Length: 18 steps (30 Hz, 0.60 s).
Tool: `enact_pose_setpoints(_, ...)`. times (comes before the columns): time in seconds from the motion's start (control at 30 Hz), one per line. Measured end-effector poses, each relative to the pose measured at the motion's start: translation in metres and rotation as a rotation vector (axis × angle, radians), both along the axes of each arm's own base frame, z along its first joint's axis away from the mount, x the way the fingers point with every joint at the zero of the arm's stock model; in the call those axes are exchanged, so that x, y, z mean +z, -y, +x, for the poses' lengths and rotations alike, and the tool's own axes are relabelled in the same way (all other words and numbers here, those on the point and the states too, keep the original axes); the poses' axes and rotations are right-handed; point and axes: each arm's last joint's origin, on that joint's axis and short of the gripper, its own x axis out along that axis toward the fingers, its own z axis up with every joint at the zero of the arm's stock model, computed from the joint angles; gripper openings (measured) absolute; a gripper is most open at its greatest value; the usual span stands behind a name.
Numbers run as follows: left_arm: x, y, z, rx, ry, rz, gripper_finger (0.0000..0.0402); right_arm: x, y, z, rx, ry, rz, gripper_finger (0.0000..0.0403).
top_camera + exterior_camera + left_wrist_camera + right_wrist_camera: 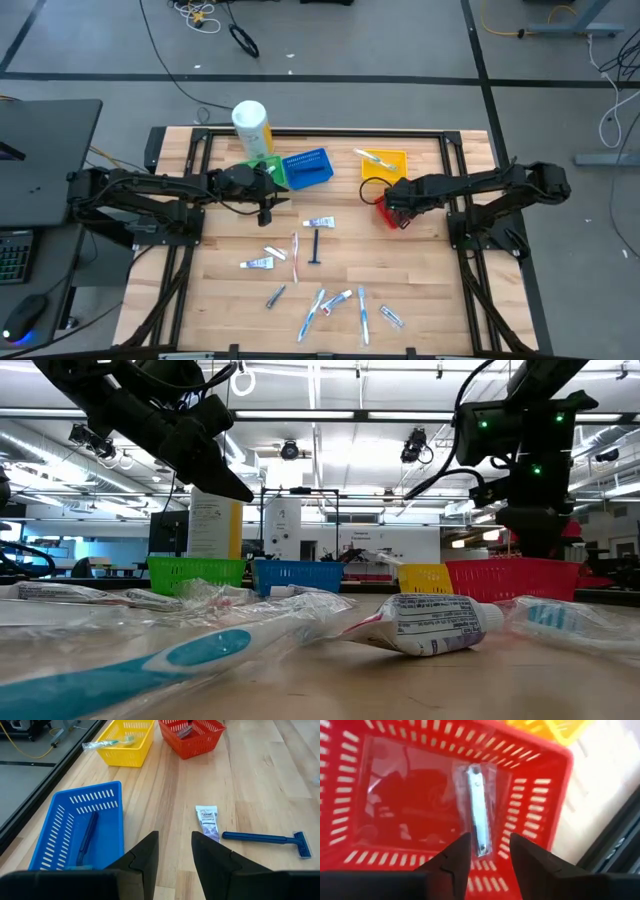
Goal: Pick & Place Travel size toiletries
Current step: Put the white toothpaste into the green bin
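Travel size toiletries lie loose on the wooden table: a white tube (pixel 319 223) (pixel 207 820), a dark blue razor (pixel 316 245) (pixel 265 838), a toothbrush (pixel 296 255), another tube (pixel 257 263) and several more near the front edge (pixel 335 305). My left gripper (pixel 175 847) (pixel 266 212) is open and empty, above the table beside the blue basket (pixel 75 827), which holds a dark blue razor (pixel 87 837). My right gripper (pixel 487 852) (pixel 388 203) is open and empty above the red basket (pixel 530 795), where a slim silver item in a clear wrapper (pixel 477 810) lies on the bottom.
A large white-and-yellow bottle (pixel 252 128) stands at the far left, next to a green basket (pixel 270 172). A yellow basket (pixel 385 162) at the back holds a wrapped toothbrush (pixel 107 742). In the low view a toothbrush (pixel 150 665) and a tube (pixel 430 625) lie close to the camera.
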Motion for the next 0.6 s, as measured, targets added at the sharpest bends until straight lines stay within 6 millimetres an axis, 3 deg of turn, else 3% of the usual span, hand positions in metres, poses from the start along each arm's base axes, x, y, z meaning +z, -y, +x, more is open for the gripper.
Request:
enact_pose_setpoints(0.13,0.000,0.000,0.000,0.000,0.000,0.000,0.0123,0.009,0.001,0.007,-0.004,0.039,0.026,0.0144)
enact_pose_setpoints(0.3,0.000,0.000,0.000,0.002,0.003,0.005,0.0123,0.035,0.003,0.025,0.062,0.132,0.014,0.0145)
enact_pose_setpoints(0.6,0.001,0.000,0.000,0.003,0.008,0.005,0.0123,0.055,0.006,0.064,0.193,0.502,-0.034,0.0145)
